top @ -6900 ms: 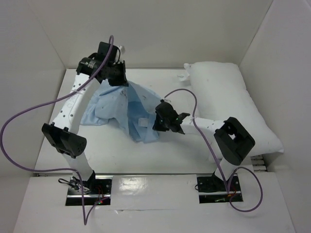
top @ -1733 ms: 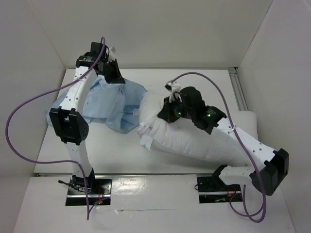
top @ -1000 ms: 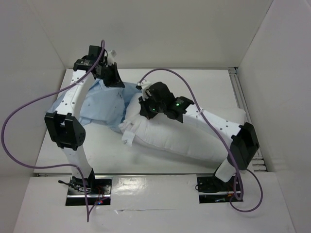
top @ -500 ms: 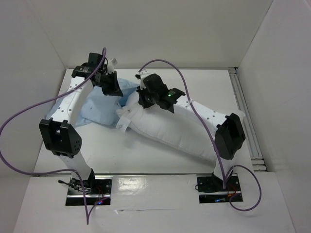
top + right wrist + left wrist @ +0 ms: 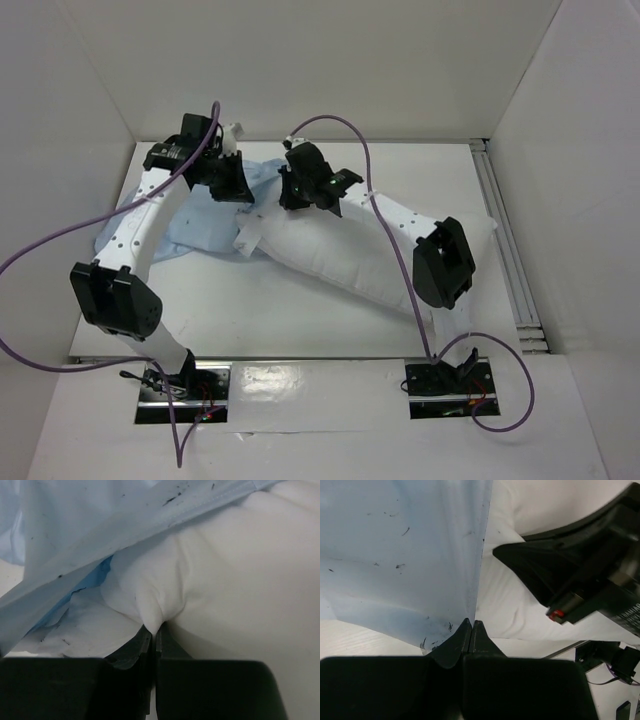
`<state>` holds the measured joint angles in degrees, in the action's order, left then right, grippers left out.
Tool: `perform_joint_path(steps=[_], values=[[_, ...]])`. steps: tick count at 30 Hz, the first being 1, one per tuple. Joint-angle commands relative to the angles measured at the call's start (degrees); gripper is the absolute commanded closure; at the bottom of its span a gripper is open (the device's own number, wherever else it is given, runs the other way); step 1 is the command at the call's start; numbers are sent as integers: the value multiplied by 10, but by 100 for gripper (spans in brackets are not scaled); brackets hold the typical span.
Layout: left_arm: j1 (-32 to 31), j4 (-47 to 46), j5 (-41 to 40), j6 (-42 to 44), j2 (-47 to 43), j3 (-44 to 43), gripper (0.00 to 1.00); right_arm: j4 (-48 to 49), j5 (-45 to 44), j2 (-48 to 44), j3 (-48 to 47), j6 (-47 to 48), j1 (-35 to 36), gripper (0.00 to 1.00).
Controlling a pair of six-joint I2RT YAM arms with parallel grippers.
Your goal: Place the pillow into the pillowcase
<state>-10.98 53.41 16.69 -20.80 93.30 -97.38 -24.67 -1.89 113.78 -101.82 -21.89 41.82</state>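
The plump white pillow (image 5: 345, 262) lies slantwise across the table, its tagged corner (image 5: 248, 236) at the left. My right gripper (image 5: 291, 196) is shut on a pinch of the pillow's fabric (image 5: 155, 612) near its far-left end. The limp light-blue pillowcase (image 5: 185, 232) lies at the left, partly under the left arm. My left gripper (image 5: 233, 187) is shut on the pillowcase's edge (image 5: 470, 600) and holds it up. In the right wrist view the pillowcase's hem (image 5: 150, 515) stretches over the pillow's (image 5: 240, 580) end. The two grippers are close together.
White walls enclose the table (image 5: 300, 325) at the back and both sides. A metal rail (image 5: 503, 235) runs along the right edge. Purple cables (image 5: 50, 250) loop over both arms. The right arm's elbow (image 5: 442, 262) hangs over the pillow.
The right gripper has dragged the pillow's end further back and left, up to the pillowcase's opening. The left gripper has kept its hold, shifting only slightly.
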Motion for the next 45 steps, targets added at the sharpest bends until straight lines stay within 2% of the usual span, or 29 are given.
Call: perform_joint_path(steps=[1,11,13,14,17,20,27,33,39,42,45], values=[[-4,28,9,16,-43,-22,100,-6,-65,33,-26,-46,-24,100],[-4,46,-10,16,-80,-52,100,-1,-58,50,1,-109,-47,100],[-4,46,-17,16,-87,-38,100,25,-33,35,26,-138,-65,100],[-4,46,-28,16,-87,-28,100,70,2,10,69,-148,-81,100],[-4,38,-39,16,-87,15,100,126,60,-30,134,-178,-114,100],[-9,38,-61,16,-87,41,100,144,119,-36,139,-178,-133,100],[-27,38,-75,11,-93,53,100,151,150,-34,119,-196,-158,100],[-57,49,-61,16,-98,17,100,133,135,9,71,-217,-158,100],[-84,43,6,16,-54,-76,100,103,85,46,14,-222,-105,100],[-98,37,12,2,-24,-120,100,103,49,26,27,-216,-66,100],[-98,49,18,2,13,-150,100,145,19,-38,101,-240,-47,100]])
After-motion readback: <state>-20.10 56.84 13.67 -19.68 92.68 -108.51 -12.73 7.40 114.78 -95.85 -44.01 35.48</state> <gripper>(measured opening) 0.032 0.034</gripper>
